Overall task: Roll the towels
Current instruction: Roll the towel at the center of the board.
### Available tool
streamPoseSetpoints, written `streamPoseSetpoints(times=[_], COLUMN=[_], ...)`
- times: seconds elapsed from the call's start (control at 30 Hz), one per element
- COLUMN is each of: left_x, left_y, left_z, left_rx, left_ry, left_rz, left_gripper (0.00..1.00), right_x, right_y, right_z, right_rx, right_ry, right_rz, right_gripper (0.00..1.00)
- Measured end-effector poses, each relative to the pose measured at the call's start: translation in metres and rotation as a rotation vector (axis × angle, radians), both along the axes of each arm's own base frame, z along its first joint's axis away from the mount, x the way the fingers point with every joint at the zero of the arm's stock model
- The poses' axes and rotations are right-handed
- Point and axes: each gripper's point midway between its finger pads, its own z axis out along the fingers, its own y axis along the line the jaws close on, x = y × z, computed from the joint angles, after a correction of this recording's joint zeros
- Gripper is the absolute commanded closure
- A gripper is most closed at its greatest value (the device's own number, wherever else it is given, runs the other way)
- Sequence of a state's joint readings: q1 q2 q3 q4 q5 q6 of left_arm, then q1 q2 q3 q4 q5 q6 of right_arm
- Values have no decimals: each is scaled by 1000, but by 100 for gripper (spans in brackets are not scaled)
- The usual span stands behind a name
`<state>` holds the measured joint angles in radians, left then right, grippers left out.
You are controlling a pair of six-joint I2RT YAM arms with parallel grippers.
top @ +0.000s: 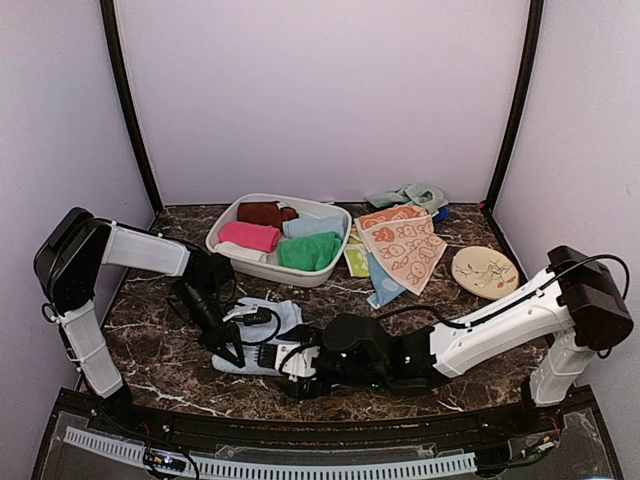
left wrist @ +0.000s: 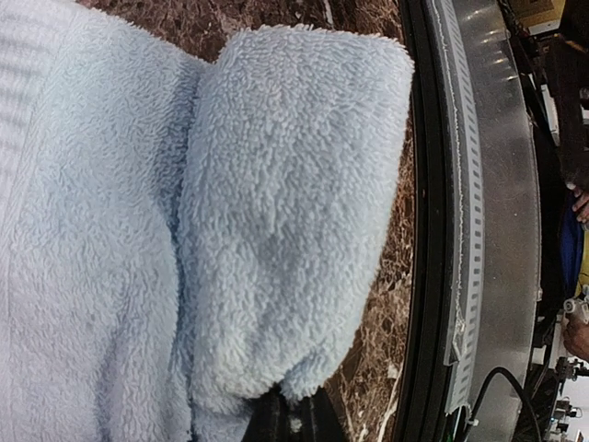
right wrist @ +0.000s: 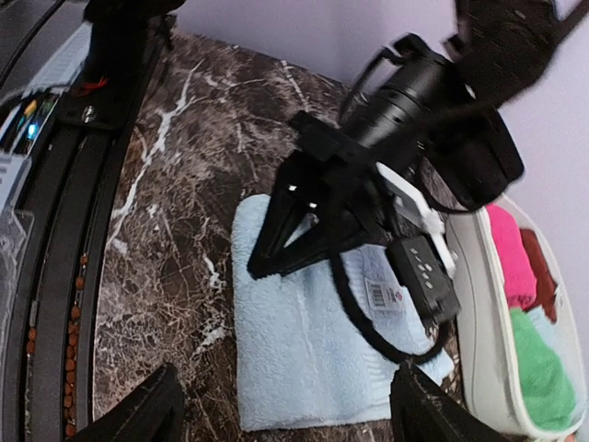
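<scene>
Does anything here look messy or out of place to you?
Yes: printed cloths sprawl overlapping right of the white basin, a pale green cloth lies crumpled by the back wall, and the pale blue towel has one corner folded over.

Tabletop [top: 160, 345] layout.
You have the flat towel [top: 285, 313] at front; behind it the basin [top: 300, 273], seemingly holding five bundled towels [top: 306, 251]; spread towels [top: 405, 247], then disc [top: 484, 271], to its right.

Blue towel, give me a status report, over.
Left gripper shut on blue towel, at its folded edge. Right gripper open, above the towel. Towel mostly flat, not yet rolled. Black cable loops over it.
</scene>
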<state>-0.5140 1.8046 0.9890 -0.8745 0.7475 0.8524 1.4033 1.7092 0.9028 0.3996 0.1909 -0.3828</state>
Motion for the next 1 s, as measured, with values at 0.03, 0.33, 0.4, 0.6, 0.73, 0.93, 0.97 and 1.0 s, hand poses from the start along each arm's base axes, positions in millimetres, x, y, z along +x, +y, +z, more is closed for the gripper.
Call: streamPoseSetpoints(times=[0.03, 0.33, 0.4, 0.6, 0.73, 0.93, 0.97, 1.0], left_x=[0, 0, 0, -1, 0, 23, 29, 32], left_y=[0, -1, -1, -1, 1, 24, 29, 34], left_z=[0, -1, 0, 1, 6, 27, 31, 34], left_rx=[2, 18, 18, 9, -10, -52, -61, -67], left_ry=[4, 58, 62, 61, 57, -53, -84, -109], left_rz=[0, 5, 7, -3, 7, 103, 123, 136], left_gripper=[100, 99, 96, 79, 57, 47, 47, 47], right_x=[-6, -15, -8, 17, 27, 48, 51, 54], right_y=[6, 47, 49, 52, 55, 54, 53, 52], right_z=[-4, -64, -78, -97, -94, -94, -95, -95], right_rx=[-23, -215, -250, -286, -252, -185, -173, -157], right_ry=[-33, -249, -279, -279, -192, 62, 107, 154], right_rz=[22, 128, 121, 69, 24, -50, -61, -71], right_gripper=[28, 42, 45, 63, 82, 87, 87, 88])
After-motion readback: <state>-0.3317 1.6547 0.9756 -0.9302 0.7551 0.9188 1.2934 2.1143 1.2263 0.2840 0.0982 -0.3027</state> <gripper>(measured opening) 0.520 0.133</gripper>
